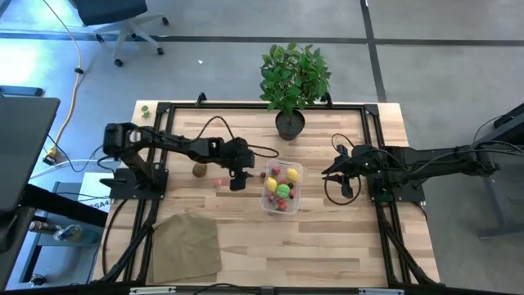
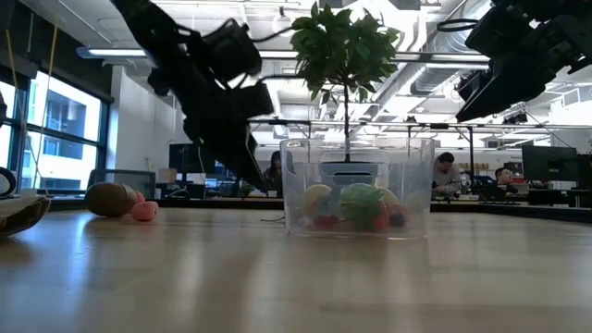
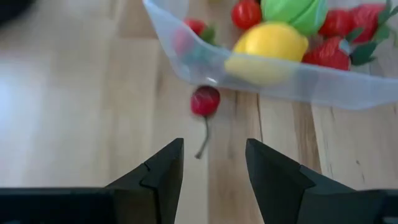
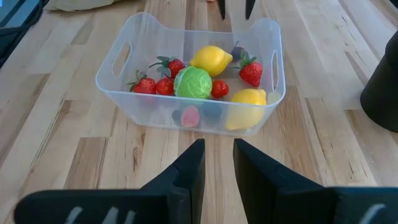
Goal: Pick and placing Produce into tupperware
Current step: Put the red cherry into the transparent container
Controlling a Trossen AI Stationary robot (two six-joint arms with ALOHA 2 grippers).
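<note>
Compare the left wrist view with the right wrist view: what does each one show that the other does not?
Only the left wrist view shows a red cherry with its stem lying on the table outside the tupperware, ahead of the open, empty left gripper. Only the right wrist view shows the whole container, the right gripper and the black plant pot. Both show the green cabbage, lemons and strawberries inside.

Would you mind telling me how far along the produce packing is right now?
Mostly done: the tupperware already holds two lemons, a green cabbage and several strawberries. In hand: nothing is gripped; the left tool is open, aimed at a cherry lying just outside the container. Left: that cherry, a brown fruit and a pink piece. The right tool waits opposite.
</note>
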